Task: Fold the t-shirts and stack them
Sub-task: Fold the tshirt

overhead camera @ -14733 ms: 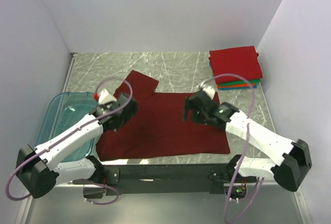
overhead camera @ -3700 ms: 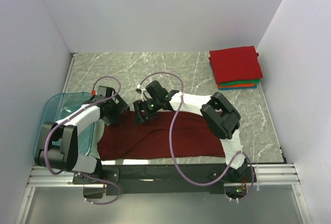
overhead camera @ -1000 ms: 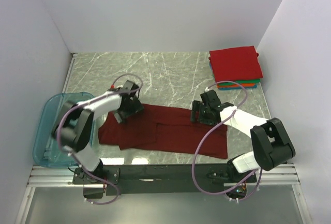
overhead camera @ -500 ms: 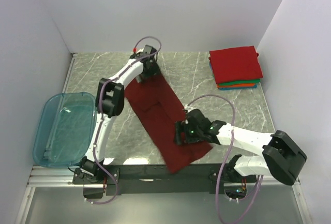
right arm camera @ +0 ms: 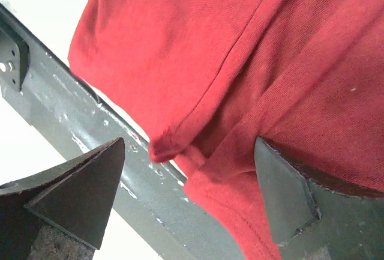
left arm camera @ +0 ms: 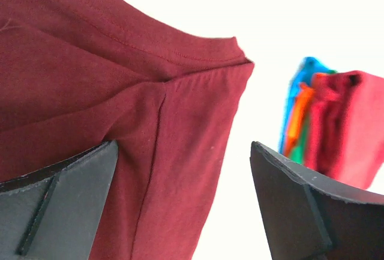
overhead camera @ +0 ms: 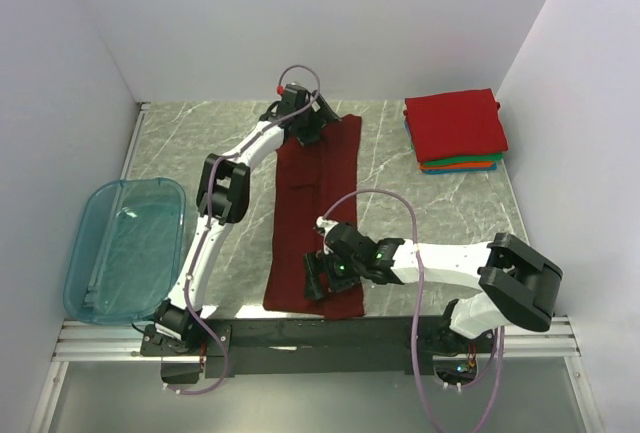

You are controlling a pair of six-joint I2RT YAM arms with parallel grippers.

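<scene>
A: The maroon shirt [overhead camera: 315,208] has swung round: a long strip now, one end under the left gripper [overhead camera: 308,128], the other under the right gripper [overhead camera: 322,278]!
B: Both sets of jaws are wide apart, holding nothing. End-to-end fold next, I'd say.

Maroon t-shirt [left arm camera: 120,92] corner beneath wide-spread left tool [left arm camera: 183,149]; blurred folded stack [left arm camera: 336,122] at right, apart.

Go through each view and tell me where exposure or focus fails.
Top external: sharp throughout, but glare blows out patches along the table's front edge. Left wrist: the background is blown out to white and the folded stack is blurred, while the maroon t-shirt stays crisp. Right wrist: the background is likewise white, and the t-shirt reads brighter red.
</scene>
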